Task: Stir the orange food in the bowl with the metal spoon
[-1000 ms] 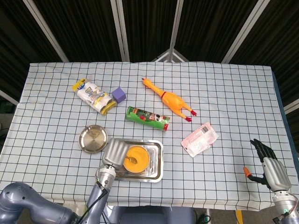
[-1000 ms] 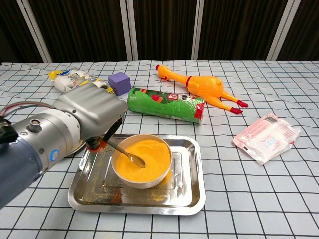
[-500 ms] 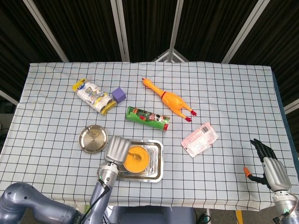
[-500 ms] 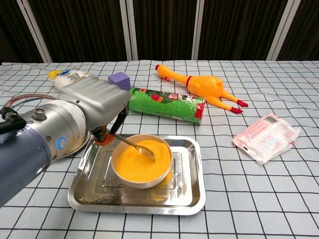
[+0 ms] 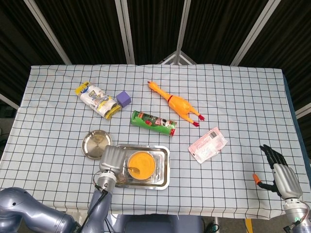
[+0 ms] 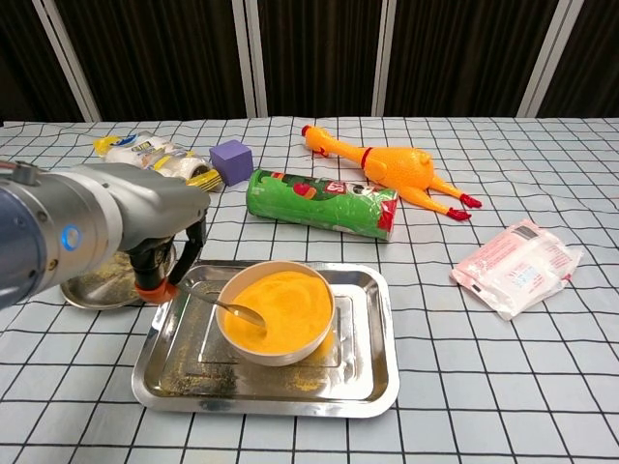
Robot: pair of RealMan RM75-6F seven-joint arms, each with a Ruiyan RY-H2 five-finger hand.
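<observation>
Swept back toward the robot's own left over the last second, the left hand [image 6: 160, 246] now hangs over the left rim of the shallow steel tray [image 6: 372, 372], and the slim metal spoon [image 6: 232, 309] it grips has travelled from the middle of the orange food [image 6: 280, 304] to the near left — a stirring arc, to judge by the path. Its fingers are clamped on the spoon's handle end, though the exact pinch is hidden beneath the grey hand shell. From there the handle slants down and rightward over the rim of the round cream bowl [image 6: 276, 353], its tip resting in the food just beside the left wall. The bowl sits inside the tray, likely to catch spills; orange dust already lies on the tray floor. At the table's right edge the right hand [image 5: 281, 174] waits well apart from the work, fingers spread and holding nothing. A green cylindrical snack can [image 6: 321, 203] lies on its side just behind the tray.
</observation>
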